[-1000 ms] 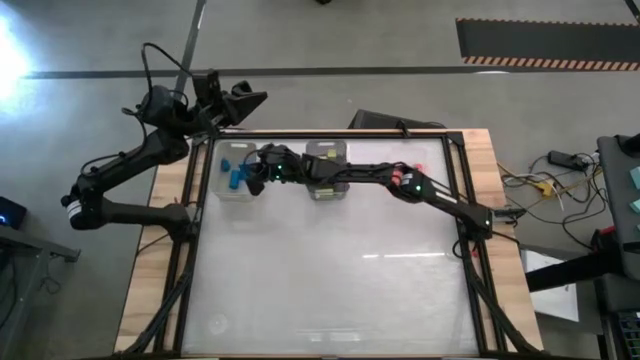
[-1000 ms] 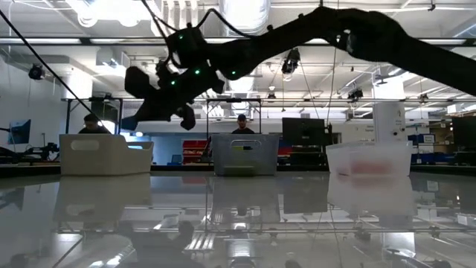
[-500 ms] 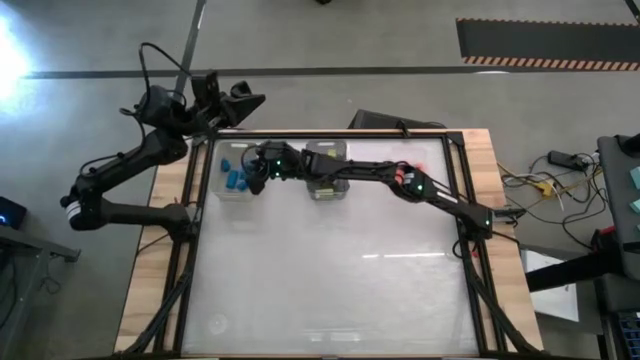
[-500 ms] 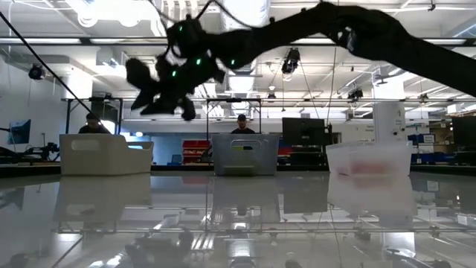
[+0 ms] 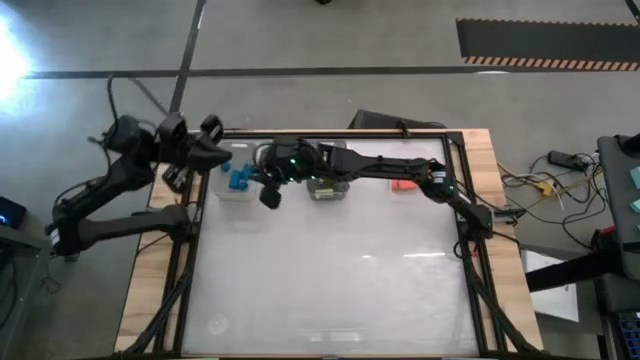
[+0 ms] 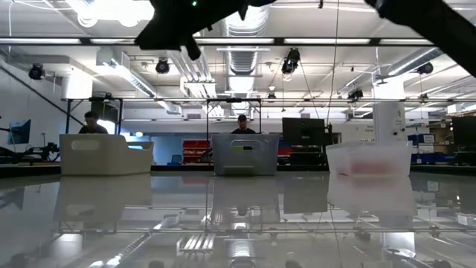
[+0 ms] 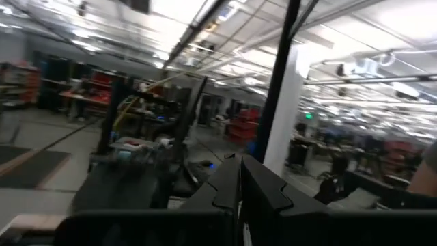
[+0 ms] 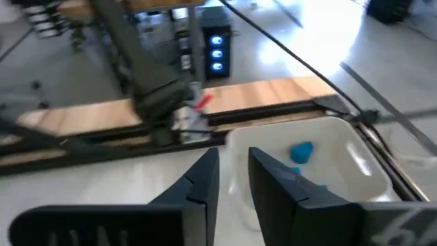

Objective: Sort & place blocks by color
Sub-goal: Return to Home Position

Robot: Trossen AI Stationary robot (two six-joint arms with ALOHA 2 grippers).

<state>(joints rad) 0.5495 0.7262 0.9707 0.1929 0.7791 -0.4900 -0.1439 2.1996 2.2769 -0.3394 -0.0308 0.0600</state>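
Note:
Blue blocks (image 5: 240,179) lie in the far-left bin (image 5: 228,190); the right wrist view shows several blue blocks (image 8: 301,152) on that bin's floor. Red blocks (image 5: 405,185) lie in the far-right bin (image 6: 370,160). The middle bin (image 5: 326,188) is mostly hidden under my right arm. My right gripper (image 5: 269,193) hangs open and empty, high above the table beside the blue bin's near right corner. In its own view the right gripper (image 8: 233,179) shows a narrow gap. My left gripper (image 5: 213,152) is shut at the table's far-left corner, and in its wrist view the left gripper (image 7: 240,183) faces the room.
Three bins stand in a row along the table's far edge: a white one (image 6: 104,154), a grey one (image 6: 245,154) and the clear one. The glossy tabletop (image 5: 330,280) stretches toward the near edge. Two people show in the room far behind the bins.
My right gripper has risen from just above the blue bin and drawn a little toward the near edge; in the low view it has climbed to the picture's top. My left arm has swung from beyond the far edge toward the table's left, bringing its gripper to the far-left corner.

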